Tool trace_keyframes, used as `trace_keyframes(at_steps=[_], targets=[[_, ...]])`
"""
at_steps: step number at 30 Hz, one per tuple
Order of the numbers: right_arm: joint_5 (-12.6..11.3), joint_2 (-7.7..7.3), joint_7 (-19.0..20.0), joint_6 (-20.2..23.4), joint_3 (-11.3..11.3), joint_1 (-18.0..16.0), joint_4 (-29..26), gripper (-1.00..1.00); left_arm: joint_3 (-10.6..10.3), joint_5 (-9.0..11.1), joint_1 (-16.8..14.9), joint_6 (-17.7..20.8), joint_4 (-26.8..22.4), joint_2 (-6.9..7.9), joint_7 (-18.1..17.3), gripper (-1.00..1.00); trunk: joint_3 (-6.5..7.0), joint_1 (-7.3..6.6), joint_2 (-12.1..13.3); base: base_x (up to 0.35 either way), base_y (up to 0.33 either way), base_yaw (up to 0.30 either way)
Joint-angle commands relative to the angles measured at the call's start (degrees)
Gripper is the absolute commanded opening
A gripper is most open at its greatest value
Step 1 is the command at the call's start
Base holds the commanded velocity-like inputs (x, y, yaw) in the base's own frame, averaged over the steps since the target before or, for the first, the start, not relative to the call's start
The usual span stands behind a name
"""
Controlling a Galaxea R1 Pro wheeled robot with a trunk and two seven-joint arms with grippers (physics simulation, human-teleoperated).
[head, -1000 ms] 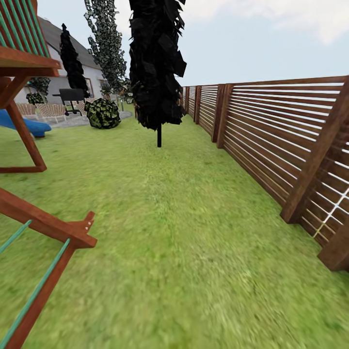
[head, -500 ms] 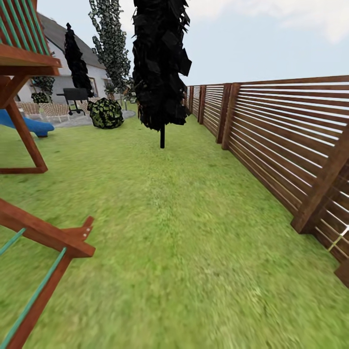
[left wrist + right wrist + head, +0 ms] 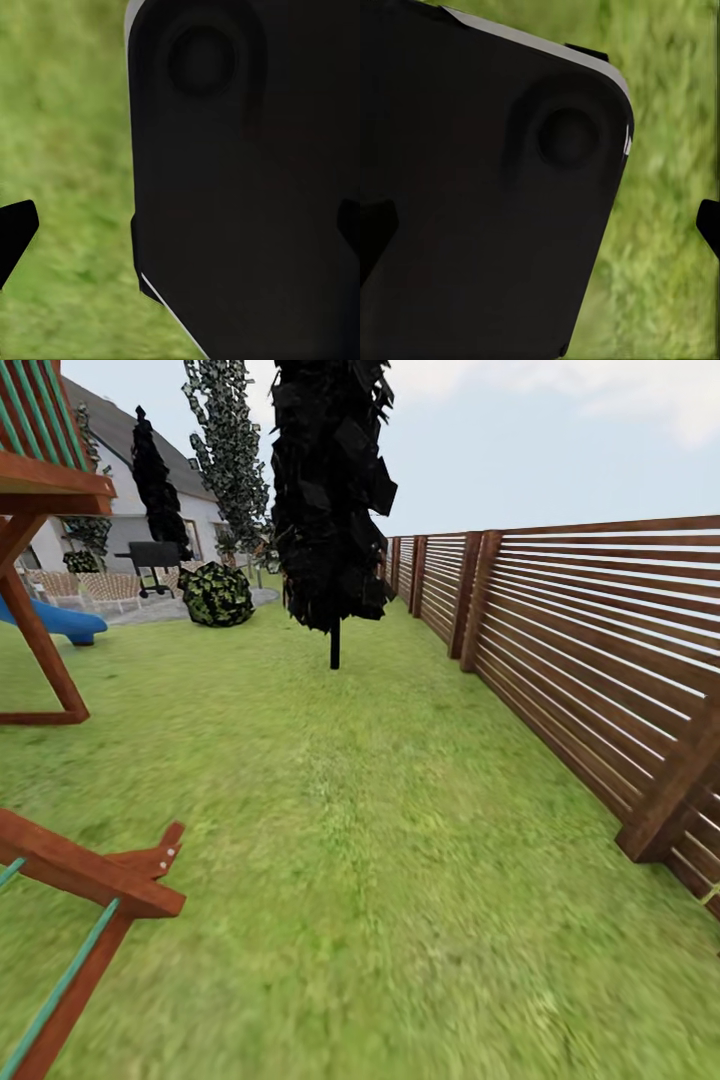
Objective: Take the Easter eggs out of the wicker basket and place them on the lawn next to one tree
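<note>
Ahead, tree (image 3: 333, 510) on lawn (image 3: 380, 840).

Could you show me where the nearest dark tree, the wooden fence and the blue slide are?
tree (image 3: 334, 645): head view, on its thin trunk just above the grass.
fence (image 3: 590, 620): head view, on the horizontal slats at the right.
blue slide (image 3: 62, 622): head view, on its lower end near the patio.

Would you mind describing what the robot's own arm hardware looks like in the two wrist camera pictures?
Each wrist view shows a large matt black body panel with rounded corners, a thin pale grey edge and a shallow round recess; the right one matches. Black pointed fingertips poke in at the picture edges, over blurred green lawn. No cables or markings are visible.
</note>
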Motion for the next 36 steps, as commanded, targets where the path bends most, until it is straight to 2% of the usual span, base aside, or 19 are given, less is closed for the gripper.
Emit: trace_keyframes(at_steps=[1, 16, 36], targets=[[0.1, 0.03, 0.0, -0.2, 0.2, 0.0, 0.0, 1.0, 0.0, 0.0, 0.0, 0.0, 0.0, -0.01, 0.0, 1.0, -0.05, 0.03, 0.0, 0.322, 0.0, 0.119], [0.1, 0.21, 0.0, -0.2, 0.2, 0.0, 0.0, 1.0, 0.0, 0.0, 0.0, 0.0, 0.0, 0.02, 0.0, 1.0, -0.05, 0.03, 0.0, 0.322, 0.0, 0.266], [-0.3, 0.38, -0.4, -0.2, 0.1, 0.0, 0.0, 1.0, 0.0, 0.0, 0.0, 0.0, 0.0, -0.07, 0.0, 1.0, -0.05, 0.03, 0.0, 0.322, 0.0, 0.014]])
